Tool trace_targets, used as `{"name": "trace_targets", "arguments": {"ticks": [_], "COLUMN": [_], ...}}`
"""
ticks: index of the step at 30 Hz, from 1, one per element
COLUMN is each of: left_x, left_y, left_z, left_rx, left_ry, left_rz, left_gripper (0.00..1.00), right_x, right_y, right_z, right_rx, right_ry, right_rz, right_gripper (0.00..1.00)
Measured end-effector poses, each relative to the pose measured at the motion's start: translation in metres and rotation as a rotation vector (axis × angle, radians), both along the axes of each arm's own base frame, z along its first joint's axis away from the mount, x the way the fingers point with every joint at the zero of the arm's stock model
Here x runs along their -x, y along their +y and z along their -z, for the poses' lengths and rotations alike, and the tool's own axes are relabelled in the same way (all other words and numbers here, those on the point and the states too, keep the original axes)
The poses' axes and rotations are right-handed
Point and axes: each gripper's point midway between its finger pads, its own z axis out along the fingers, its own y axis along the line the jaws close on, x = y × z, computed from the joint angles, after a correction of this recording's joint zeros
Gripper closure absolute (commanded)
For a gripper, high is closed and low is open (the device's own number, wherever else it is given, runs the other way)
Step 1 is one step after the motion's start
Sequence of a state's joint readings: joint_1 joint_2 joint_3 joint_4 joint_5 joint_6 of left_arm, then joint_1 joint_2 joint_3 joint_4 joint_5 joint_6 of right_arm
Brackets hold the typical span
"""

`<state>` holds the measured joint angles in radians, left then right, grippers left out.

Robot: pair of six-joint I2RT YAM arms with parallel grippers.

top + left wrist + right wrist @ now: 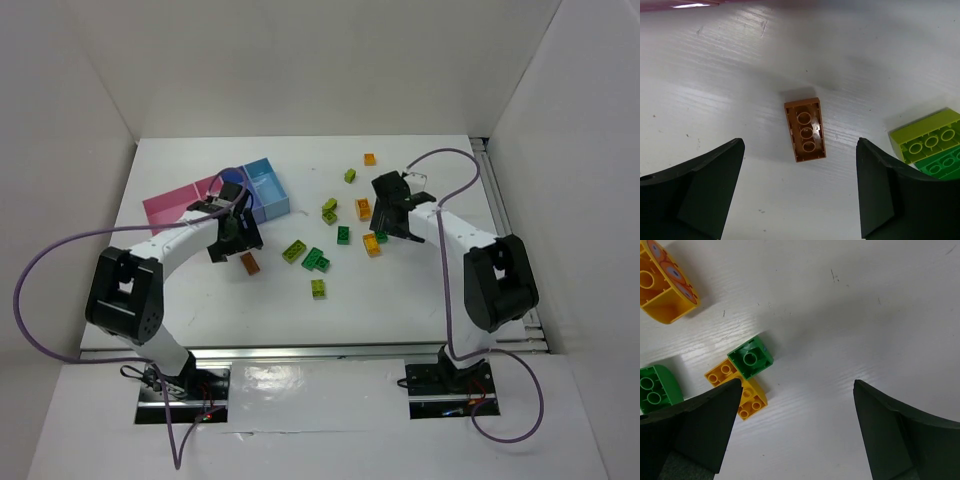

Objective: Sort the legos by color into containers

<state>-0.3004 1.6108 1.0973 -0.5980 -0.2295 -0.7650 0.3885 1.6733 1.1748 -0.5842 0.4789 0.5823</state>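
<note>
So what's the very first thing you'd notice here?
Bright green and orange legos lie scattered across the middle of the white table. Pink and blue containers sit at the far left, and the left arm's open fingers hover over one brown brick lying upside down.

Joined pink and light-blue containers (172, 207) sit at the left rear of the table (400, 300). The left gripper (235, 247) is just in front of them, a brown lego (250, 263) beside it. Green, lime and orange legos (318, 260) lie scattered mid-table, with the right gripper (387, 224) over the right-hand cluster.
</note>
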Motion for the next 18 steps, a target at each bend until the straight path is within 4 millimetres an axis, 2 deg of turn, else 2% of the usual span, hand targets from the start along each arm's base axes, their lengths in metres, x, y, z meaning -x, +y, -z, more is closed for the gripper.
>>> {"name": "trace_targets", "arguments": {"ticks": [9,13,17,18], "left_x": [0.003,0.005,0.006,0.006], "left_y": [-0.005,-0.007,-0.011,-0.011], "left_z": [0.009,0.014,0.024,0.027], "left_rx": [0.013,0.015,0.024,0.023], "left_ry": [0.028,0.039,0.056,0.06], "left_rz": [-0.016,-0.035,-0.069,-0.076], "left_gripper": [0.07,0.11,0.16,0.2], "right_x": [0.005,0.005,0.009,0.012], "right_y": [0.001,0.0,-0.003,-0.004], "right_z": [-0.012,-0.017,-0.013,-0.01], "right_rx": [-0.041,-0.041,-0.029,-0.025], "right_ry": [-0.065,-0.081,-0.076,-0.069], "right_rz": [-0.012,-0.018,-0.021,-0.022], "right_gripper": [0.0,0.0,0.0,0.0]}}
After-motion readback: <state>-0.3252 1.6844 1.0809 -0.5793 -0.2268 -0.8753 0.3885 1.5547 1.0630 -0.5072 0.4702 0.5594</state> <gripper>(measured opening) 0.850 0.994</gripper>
